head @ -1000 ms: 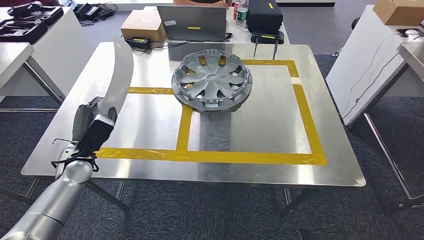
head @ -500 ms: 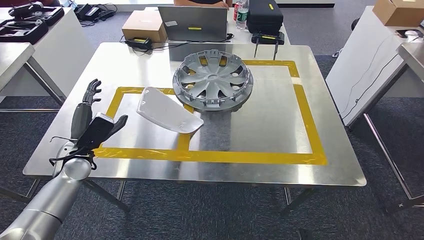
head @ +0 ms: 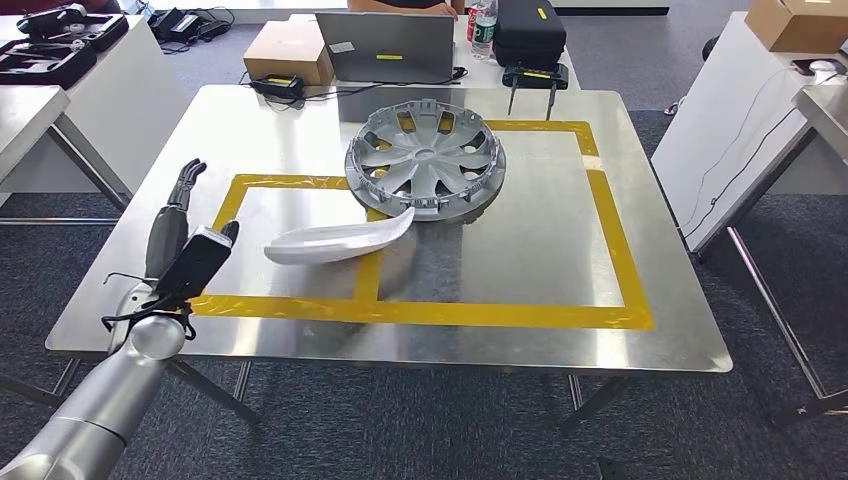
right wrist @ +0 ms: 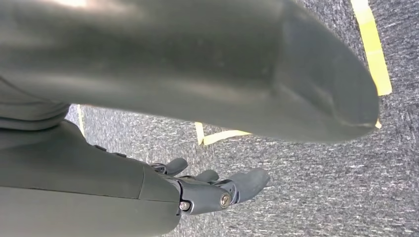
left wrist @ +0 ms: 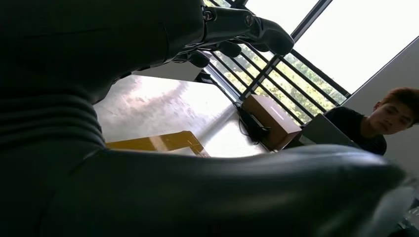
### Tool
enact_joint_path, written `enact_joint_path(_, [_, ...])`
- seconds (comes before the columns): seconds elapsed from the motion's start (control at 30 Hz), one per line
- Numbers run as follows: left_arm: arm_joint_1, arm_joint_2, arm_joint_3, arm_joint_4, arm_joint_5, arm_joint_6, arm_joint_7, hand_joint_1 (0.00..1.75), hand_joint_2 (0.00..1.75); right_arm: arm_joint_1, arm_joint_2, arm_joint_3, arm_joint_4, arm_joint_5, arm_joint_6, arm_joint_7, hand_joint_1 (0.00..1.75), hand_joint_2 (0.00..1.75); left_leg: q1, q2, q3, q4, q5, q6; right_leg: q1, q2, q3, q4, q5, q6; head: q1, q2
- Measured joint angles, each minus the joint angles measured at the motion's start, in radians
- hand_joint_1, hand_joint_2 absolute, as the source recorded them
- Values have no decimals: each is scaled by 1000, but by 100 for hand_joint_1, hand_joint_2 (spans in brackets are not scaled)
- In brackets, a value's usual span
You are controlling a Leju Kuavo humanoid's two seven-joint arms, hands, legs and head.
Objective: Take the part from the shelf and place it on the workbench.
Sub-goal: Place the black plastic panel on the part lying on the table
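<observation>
The part, a curved silver-white panel [head: 335, 241], lies on the steel workbench [head: 500, 260] inside the yellow tape frame, its far tip close to the grey wheel cover [head: 425, 160]. My left hand [head: 180, 225] hovers over the bench's left side, to the left of the panel and apart from it, fingers spread and holding nothing. In the left wrist view the thumb and dark fingers [left wrist: 237, 27] stand apart over the bench top. My right hand [right wrist: 207, 190] hangs above the carpet, fingers loosely extended, nothing in it.
A laptop [head: 398, 45], a cardboard box [head: 288, 50], a black case [head: 528, 30] and a bottle stand beyond the bench's far edge. Side tables flank it left [head: 40, 90] and right [head: 760, 110]. A person [left wrist: 380, 121] sits behind the laptop.
The panel left my left hand and landed on the bench, then rocked from lying flat to resting on its edge. My left hand opened and stayed at the bench's left side.
</observation>
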Motion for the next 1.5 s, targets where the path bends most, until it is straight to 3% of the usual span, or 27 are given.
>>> enact_joint_path(0.13, [-3,-2,0,3,5,-5,-1,0,0,1,6,0,0,-3,0,0,0,0,-7,0,-1,5,1,14,-5,0,3,-7,7,10,-1,0])
enact_joint_path(0.2, [-10,-5,-1,3,9,-8,-1,0,0,0,7,0,0,-4,-1,-1,0,0,2,3,7,-16,18,20,-2,0,3,-5,4,16,0,0])
enact_joint_path(0.23, [-14,-7,-1,4,10,-10,-1,0,0,0,8,0,0,-4,-1,-1,0,0,7,5,11,-28,26,23,-1,0,-5,13,-12,20,1,0])
enact_joint_path(0.33, [-22,-12,-1,9,12,-12,0,0,0,1,9,0,0,-4,-1,-1,0,0,14,11,7,-37,38,29,-8,-1,-74,177,-105,34,4,0])
enact_joint_path(0.37, [-22,-13,-1,12,12,-13,0,0,0,1,9,0,0,-5,-1,-1,0,0,15,12,3,-33,38,27,-13,-1,-95,229,-122,40,4,0])
enact_joint_path(0.4, [-21,-14,-2,14,12,-13,0,0,0,1,9,0,0,-5,-1,-1,0,0,18,13,-2,-29,38,24,-18,-2,-102,251,-122,46,4,0])
enact_joint_path(0.43, [-21,-15,-2,17,12,-13,1,0,0,1,9,0,0,-6,-1,-1,0,0,23,13,-7,-22,37,19,-23,-2,-90,235,-103,53,4,0])
enact_joint_path(0.5, [-23,-16,-3,20,12,-13,1,0,0,1,9,0,0,-6,-1,-1,0,0,35,13,-20,-2,30,2,-34,-5,-23,117,-55,69,5,0])
enact_joint_path(0.53, [-25,-15,-4,21,11,-13,2,0,0,0,10,0,1,-6,-1,-2,0,0,38,12,-28,10,26,-8,-34,-1,3,70,-38,69,7,0])
enact_joint_path(0.57, [-26,-15,-4,22,11,-13,3,0,0,0,11,0,1,-6,-1,-2,0,0,38,11,-35,21,22,-18,-34,2,19,41,-35,65,9,0])
enact_joint_path(0.7, [-23,-11,-6,22,10,-6,8,0,0,-1,12,0,1,-3,0,-10,0,0,37,4,-49,35,20,-47,-31,7,7,41,-40,18,11,0])
enact_joint_path(0.73, [-20,-8,-7,21,10,-4,10,0,0,-1,12,0,1,-1,0,-13,0,0,38,5,-57,52,4,-50,-30,6,3,39,-35,9,9,0])
enact_joint_path(0.8, [-14,-2,-8,20,10,-1,11,0,0,0,12,0,1,3,1,-15,0,0,37,6,-94,144,-66,-52,-27,4,-8,35,-23,-5,4,0])
enact_joint_path(0.87, [-5,3,-9,19,10,1,12,0,0,0,12,0,1,4,2,-15,0,0,33,6,-137,265,-132,-48,-19,4,-25,35,-10,-13,2,0])
enact_joint_path(0.9, [-1,5,-9,19,10,1,12,0,0,0,12,0,1,5,2,-15,0,0,31,6,-143,295,-142,-44,-14,3,-34,35,-3,-15,2,0])
enact_joint_path(0.93, [4,6,-9,18,10,1,12,0,0,0,12,0,1,5,2,-16,0,0,27,6,-130,289,-133,-37,-9,3,-42,35,4,-17,2,0])
enact_joint_path(0.97, [6,6,-10,17,10,1,13,0,0,0,12,0,1,6,2,-16,0,0,23,6,-99,248,-109,-27,-4,3,-51,36,12,-18,2,0])
enact_joint_path(1.03, [8,9,-11,8,10,1,14,0,0,0,13,0,1,8,2,-18,0,0,10,8,-12,115,-70,-5,1,2,-65,34,29,-16,3,0])
enact_joint_path(1.1, [7,12,-12,-1,10,1,15,0,0,1,13,0,1,10,2,-18,0,0,-2,11,31,37,-55,5,0,1,-69,30,45,-7,1,0])
enact_joint_path(1.2, [7,14,-14,-4,10,1,14,0,0,5,13,0,1,10,4,-19,0,0,-8,14,20,18,-30,15,-5,0,-68,19,64,14,-4,0])
enact_joint_path(1.23, [6,14,-14,-5,9,1,14,0,0,6,13,0,1,10,5,-19,0,0,-6,16,14,12,-16,23,-6,-1,-73,26,50,19,-4,0])
enact_joint_path(1.3, [6,12,-14,-6,8,-1,15,0,0,8,12,0,1,9,5,-19,0,0,0,18,-5,4,12,33,-8,-1,-99,97,-32,28,-2,0])
enact_joint_path(1.37, [6,12,-14,-5,8,-2,15,0,0,9,10,0,1,9,6,-22,0,0,1,18,-35,4,37,37,-8,-1,-133,224,-122,38,0,0])
enact_joint_path(1.4, [7,12,-14,-4,8,-2,16,0,0,9,9,0,1,10,6,-23,0,0,2,18,-52,6,49,35,-9,-2,-138,273,-137,42,0,0])
enact_joint_path(1.43, [8,12,-14,-2,8,-2,16,0,0,9,7,0,1,10,6,-24,0,0,3,18,-69,9,60,33,-10,-2,-127,292,-131,45,1,0])
enact_joint_path(1.5, [8,12,-14,-1,8,-2,15,0,0,8,5,0,1,12,5,-25,0,0,7,19,-99,19,77,24,-13,-3,-51,223,-86,51,1,0])
